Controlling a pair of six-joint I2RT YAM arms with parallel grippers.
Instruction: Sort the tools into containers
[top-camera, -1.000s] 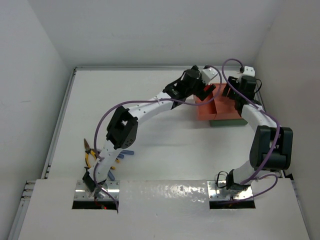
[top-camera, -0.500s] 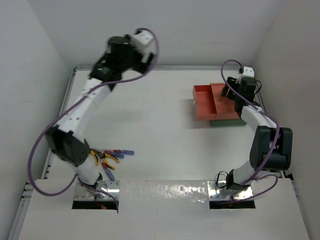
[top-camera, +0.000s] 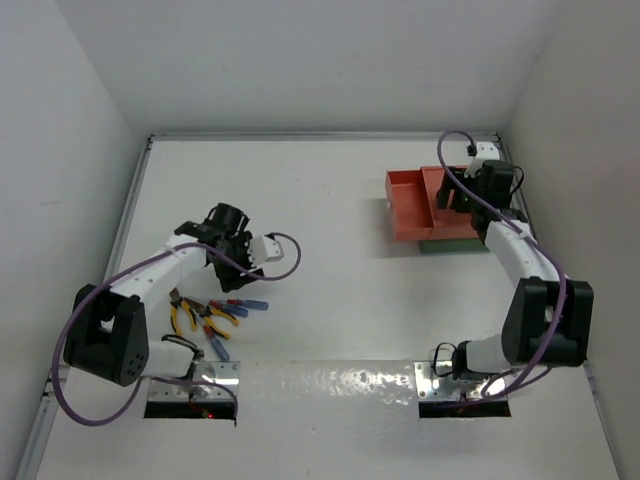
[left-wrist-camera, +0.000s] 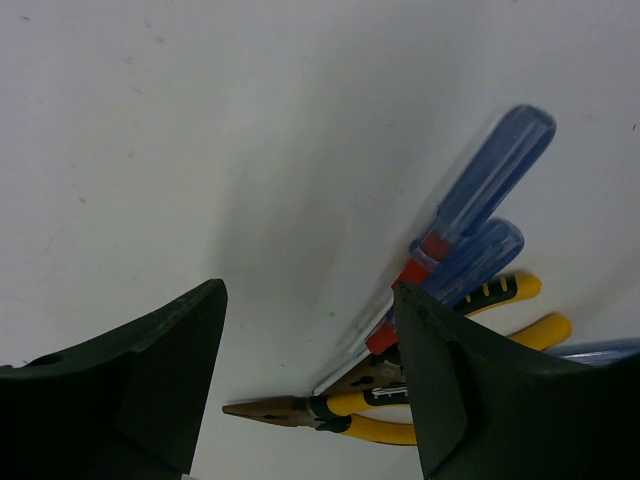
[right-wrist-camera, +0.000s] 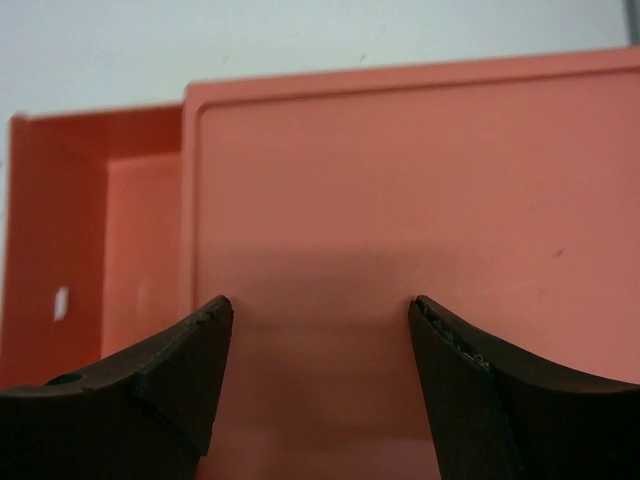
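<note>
Left jaws hang released just short of the tools (left-wrist-camera: 460, 250) heaped on the tabletop (left-wrist-camera: 200, 120), seemingly lining up a pick, while right jaws, likewise released, hover over the orange box (right-wrist-camera: 400, 200).

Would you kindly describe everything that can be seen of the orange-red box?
The orange-red box is matte and plastic-looking, with a flat, rimmed top and an open drawer pulled out to the left. It lies flat at the far right of the table, stacked on a dark green tray whose edge shows beneath it. No tools show inside. The right gripper hangs open over its flat top; whether they touch cannot be told.
</note>
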